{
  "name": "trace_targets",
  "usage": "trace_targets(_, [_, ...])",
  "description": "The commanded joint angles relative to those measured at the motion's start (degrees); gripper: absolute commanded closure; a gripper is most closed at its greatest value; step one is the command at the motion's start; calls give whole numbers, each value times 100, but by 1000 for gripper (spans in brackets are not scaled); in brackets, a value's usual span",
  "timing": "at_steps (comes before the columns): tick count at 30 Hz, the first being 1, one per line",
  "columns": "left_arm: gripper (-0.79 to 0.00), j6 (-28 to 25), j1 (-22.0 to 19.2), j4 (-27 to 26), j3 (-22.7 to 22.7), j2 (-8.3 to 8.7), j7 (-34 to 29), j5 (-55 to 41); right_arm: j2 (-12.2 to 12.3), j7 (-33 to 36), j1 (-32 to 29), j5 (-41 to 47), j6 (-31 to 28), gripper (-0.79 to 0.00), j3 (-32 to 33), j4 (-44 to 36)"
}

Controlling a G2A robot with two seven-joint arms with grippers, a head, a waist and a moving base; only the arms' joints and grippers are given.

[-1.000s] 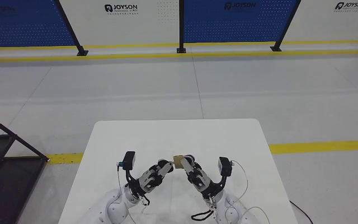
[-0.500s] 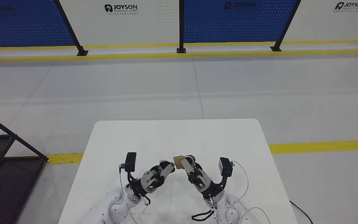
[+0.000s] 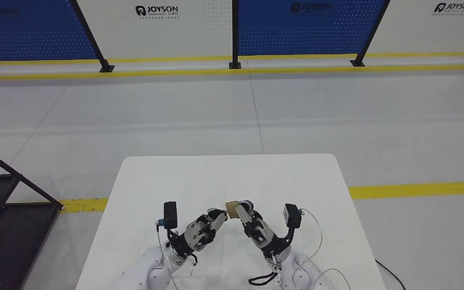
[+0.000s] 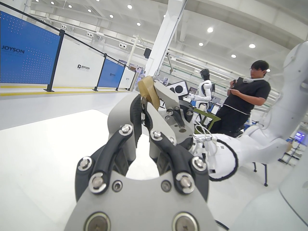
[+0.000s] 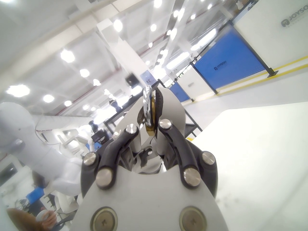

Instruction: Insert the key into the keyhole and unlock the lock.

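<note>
A brass padlock [image 3: 232, 209] is held above the white table [image 3: 290, 174], near its front middle. My right gripper [image 3: 240, 212] is shut on it. In the right wrist view the chrome shackle [image 5: 147, 106] and a strip of the brass body [image 5: 150, 129] sit between its fingers. My left gripper [image 3: 216, 217] faces the lock from the other side, shut on a small key [image 4: 143, 100] that is mostly hidden by the pads. In the left wrist view the key's tip meets the padlock [image 4: 149, 92]. How deep it sits cannot be seen.
A black metal frame [image 3: 22, 190] stands on the floor off the table's left edge. Blue and white barrier panels [image 3: 304, 25] line the far side of the room. Bare tabletop lies beyond and beside both grippers.
The left arm has shifted slightly toward the table's front and a little to the right. The padlock and the right gripper stay where they were.
</note>
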Motion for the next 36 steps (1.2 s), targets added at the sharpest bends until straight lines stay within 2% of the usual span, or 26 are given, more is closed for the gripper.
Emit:
trace_targets(1, [0, -5, -12, 33, 14, -11, 57, 48, 3, 29, 1, 17, 24, 0, 0, -9])
trace_targets(12, [0, -12, -22, 98, 20, -48, 290, 304, 17, 100, -1, 67, 88, 0, 12, -35])
trace_targets(15, [0, -234, -44, 167, 52, -54, 190, 151, 25, 131, 2, 16, 79, 0, 18, -38])
trace_targets(24, [0, -933, -148, 316, 90, -46, -622, -854, 42, -16, -28, -253, -85, 0, 51, -52])
trace_targets(36, [0, -948, -210, 140, 200, 56, -1646, -1983, 46, -137, -35, -449, -40, 0, 30, -39])
